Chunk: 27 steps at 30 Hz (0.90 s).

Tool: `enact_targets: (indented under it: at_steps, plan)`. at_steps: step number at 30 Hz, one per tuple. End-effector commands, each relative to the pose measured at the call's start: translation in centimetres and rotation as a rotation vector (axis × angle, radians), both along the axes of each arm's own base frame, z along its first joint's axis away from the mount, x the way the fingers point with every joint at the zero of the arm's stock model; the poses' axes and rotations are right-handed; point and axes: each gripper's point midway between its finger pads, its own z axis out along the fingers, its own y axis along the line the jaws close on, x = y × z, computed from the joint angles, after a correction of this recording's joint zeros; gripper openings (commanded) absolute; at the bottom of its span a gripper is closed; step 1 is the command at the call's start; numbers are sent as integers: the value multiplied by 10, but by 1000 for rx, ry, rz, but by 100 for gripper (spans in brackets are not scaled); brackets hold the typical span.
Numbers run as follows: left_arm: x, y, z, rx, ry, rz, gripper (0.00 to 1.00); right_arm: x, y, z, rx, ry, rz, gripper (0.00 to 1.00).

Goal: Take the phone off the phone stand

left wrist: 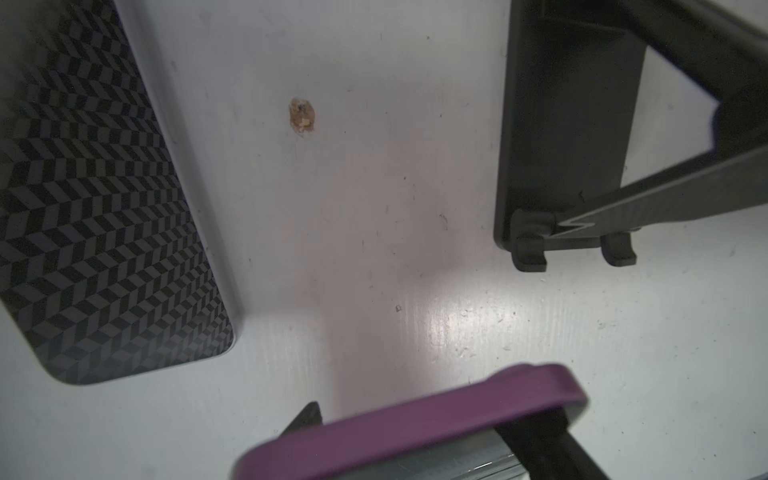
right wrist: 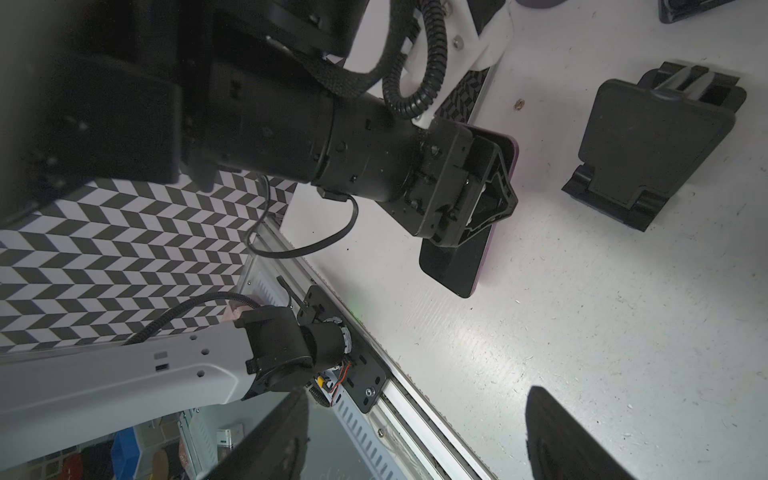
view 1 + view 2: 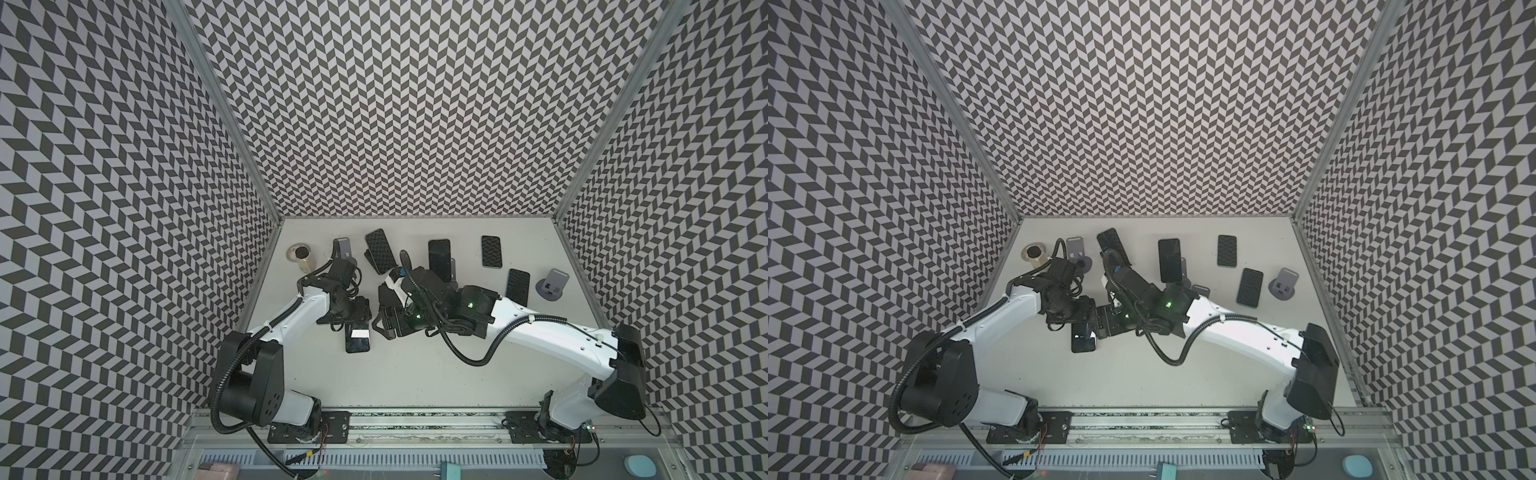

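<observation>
Gripping the phone [image 2: 453,266] across its width, the left gripper [image 2: 494,187] pinches it beside, and apart from, the black phone stand [image 2: 648,145]. The phone has a dark screen and a purple case. The right gripper [image 2: 415,440] stands spread. The white table [image 2: 582,332] is scuffed, and the walls [image 3: 415,104] are chevron-patterned.

A robotics lab cell; chevron-patterned walls [image 3: 415,104] box a white table [image 3: 415,374] (arms [image 3: 540,332] rail-mounted).

Bright even light, soft shadows, sheen on table [image 1: 457,328], blurred wrist-view foregrounds
</observation>
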Motion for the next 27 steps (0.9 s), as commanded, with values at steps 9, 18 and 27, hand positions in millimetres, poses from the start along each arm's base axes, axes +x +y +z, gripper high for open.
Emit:
enact_targets:
  at_steps: [9,18,27]
  plan:
    - [-4,3,-20,21,81,15,63,-1,-4,12,35,-70,18,80]
    - [-6,6,-31,61,131,-10,64,1,13,15,71,-65,37,81]
    - [-6,7,-39,71,163,-38,65,-2,-4,24,65,-115,46,81]
